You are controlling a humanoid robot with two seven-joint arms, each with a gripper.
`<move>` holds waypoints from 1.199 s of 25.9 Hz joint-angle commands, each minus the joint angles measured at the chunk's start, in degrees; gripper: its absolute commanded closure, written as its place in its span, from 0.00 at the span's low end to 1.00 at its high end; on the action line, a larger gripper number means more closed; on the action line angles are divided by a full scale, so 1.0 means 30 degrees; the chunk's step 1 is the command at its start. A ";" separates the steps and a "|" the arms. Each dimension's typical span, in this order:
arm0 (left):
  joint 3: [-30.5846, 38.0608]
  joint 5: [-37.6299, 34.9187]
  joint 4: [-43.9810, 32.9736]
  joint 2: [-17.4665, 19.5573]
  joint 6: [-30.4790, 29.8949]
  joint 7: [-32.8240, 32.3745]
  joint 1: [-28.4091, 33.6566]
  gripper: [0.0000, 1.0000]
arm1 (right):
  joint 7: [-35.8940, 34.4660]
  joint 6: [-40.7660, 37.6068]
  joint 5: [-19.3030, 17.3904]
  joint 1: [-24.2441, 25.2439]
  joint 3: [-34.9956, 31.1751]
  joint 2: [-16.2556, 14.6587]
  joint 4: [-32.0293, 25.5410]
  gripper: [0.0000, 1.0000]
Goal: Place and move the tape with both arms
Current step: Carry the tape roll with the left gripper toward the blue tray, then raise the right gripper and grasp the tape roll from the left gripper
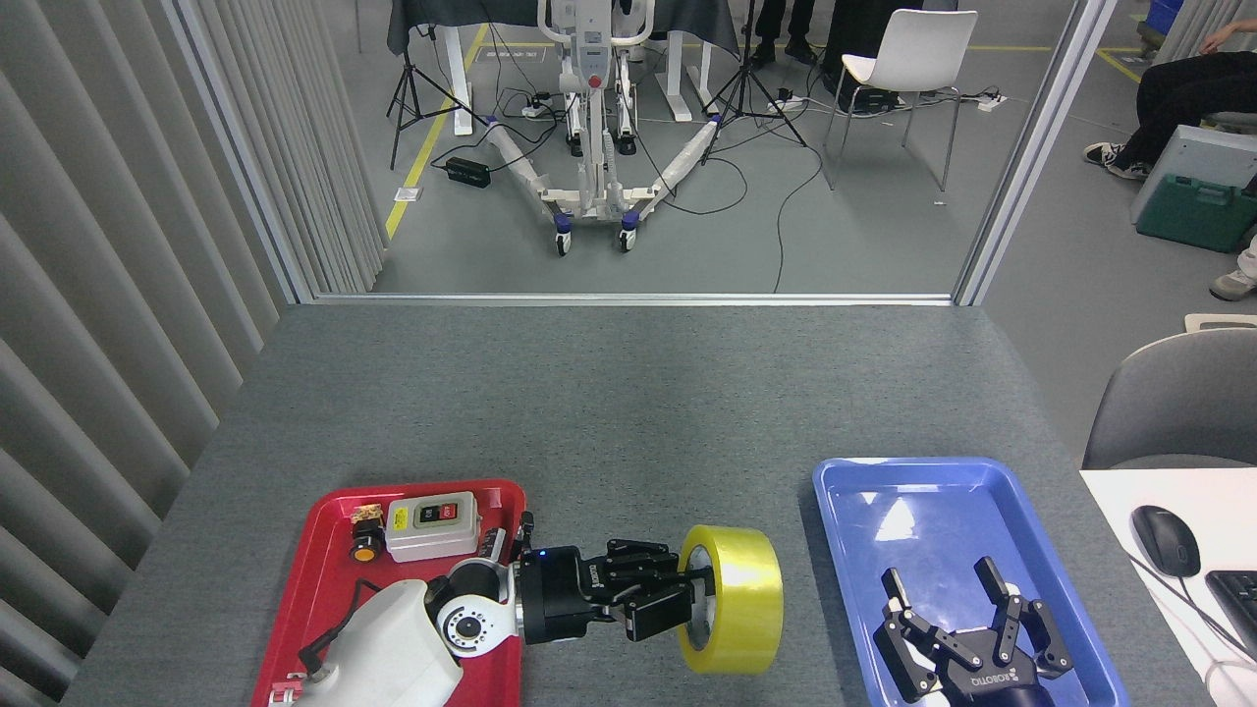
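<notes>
While the left gripper [678, 601] grips the tape [732, 600] through its core, the roll stands on edge between red tray [324, 550] and blue tray [1021, 491], axis running left-right. Right gripper [967, 628] fingers splayed, empty, over the blue tray.

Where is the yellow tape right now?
In the head view, the tape is held by the left gripper's fingers, between the red tray and blue tray.

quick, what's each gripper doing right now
Left gripper: shut on the tape, held on edge between the two trays.
Right gripper: open, empty, over the blue tray.
</notes>
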 commanded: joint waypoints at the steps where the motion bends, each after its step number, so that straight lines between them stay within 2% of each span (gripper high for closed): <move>1: -0.0492 -0.0053 -0.0217 0.0147 0.0000 0.0965 -0.0089 1.00 | -0.1080 -0.5550 -0.1272 0.0009 -0.1042 -0.0550 0.0424 0.00; 3: -0.0843 -0.0053 -0.0363 0.0146 0.0000 0.1170 -0.0323 1.00 | -0.1255 -0.8713 -0.2005 0.0038 -0.1394 -0.0550 0.0542 0.00; 5: -0.1253 -0.0053 -0.0363 0.0147 0.0000 0.1287 -0.0528 1.00 | -0.1255 -1.1994 -0.2063 0.0067 -0.1482 -0.0872 0.0571 0.00; 10: -0.1517 0.0005 -0.0392 0.0205 0.0000 0.1346 -0.0880 1.00 | -0.1226 -1.2142 -0.2122 0.0067 -0.2185 -0.1634 0.0776 0.00; 13: -0.2249 0.0152 -0.0422 0.0791 0.0000 0.2107 -0.1407 1.00 | -0.1021 -1.2142 -0.2034 -0.0109 -0.2068 -0.2396 0.0893 0.00; 15: -0.2308 0.0269 -0.0451 0.0967 0.0000 0.2488 -0.1466 1.00 | -0.0874 -1.2142 -0.1917 -0.0138 -0.1951 -0.2542 0.0922 0.00; 19: -0.2865 0.0416 -0.0363 0.0908 0.0000 0.2488 -0.1612 1.00 | -0.0845 -1.2142 -0.1419 -0.0255 -0.0574 -0.2454 0.0864 0.00; 24: -0.3333 0.0709 -0.0480 0.0967 0.0000 0.2488 -0.1964 1.00 | -0.0845 -1.2142 -0.1389 -0.0226 -0.0047 -0.2396 0.0512 0.00; 28: -0.3861 0.1031 -0.0685 0.0967 0.0000 0.2488 -0.2081 1.00 | -0.0904 -1.2142 -0.1419 -0.0314 0.0891 -0.2718 -0.0044 0.00; 31: -0.3890 0.1060 -0.0656 0.0820 0.0000 0.2488 -0.2140 1.00 | -0.0992 -1.2142 -0.1565 -0.0665 0.1975 -0.3392 -0.1070 0.00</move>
